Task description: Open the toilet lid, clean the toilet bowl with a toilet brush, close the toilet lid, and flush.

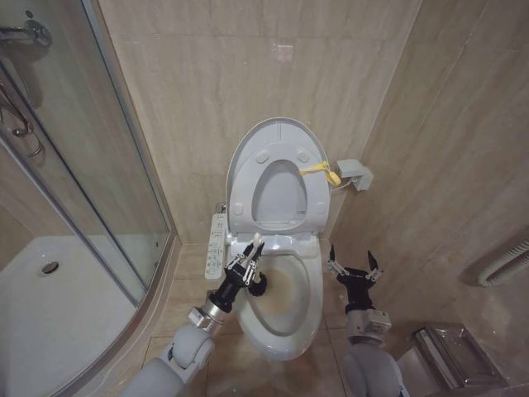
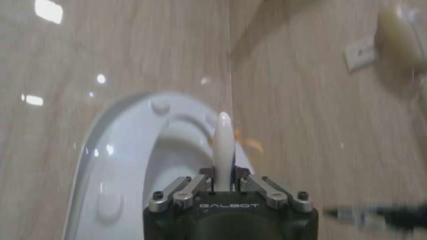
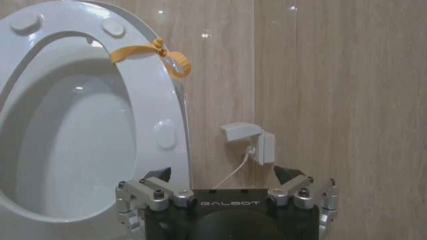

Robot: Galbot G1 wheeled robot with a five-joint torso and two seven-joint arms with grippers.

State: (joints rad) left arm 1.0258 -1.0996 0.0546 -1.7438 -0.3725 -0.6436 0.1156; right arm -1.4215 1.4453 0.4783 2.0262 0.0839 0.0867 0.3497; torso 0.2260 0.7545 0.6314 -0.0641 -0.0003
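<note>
The left gripper (image 1: 245, 266) is closed around the thin white handle of the toilet brush (image 1: 252, 274), over the near-left part of the toilet bowl (image 1: 291, 313). The handle runs up between the fingers and its rounded tip sticks out past them toward the far wall; in the left wrist view the same handle (image 2: 223, 145) rises straight out of the gripper (image 2: 225, 186). The brush's dark bristle head sits just below and to the right of the fingers, inside the bowl's rim, against the left side of the basin. The basin shows a brownish-yellow stain on its inner surface, right beside the bristles.

The right gripper (image 1: 354, 266) hangs to the right of the bowl, apart from it, with its fingers spread wide and nothing between them; the right wrist view shows the same open gripper (image 3: 227, 190).

The toilet lid (image 1: 277, 131) stands upright against the far tiled wall, with the ring seat (image 1: 240, 186) raised against it. A yellow strap (image 1: 321, 172) hangs at the right edge of the seat. A control panel (image 1: 216, 245) sits on the bowl's left side.
</note>
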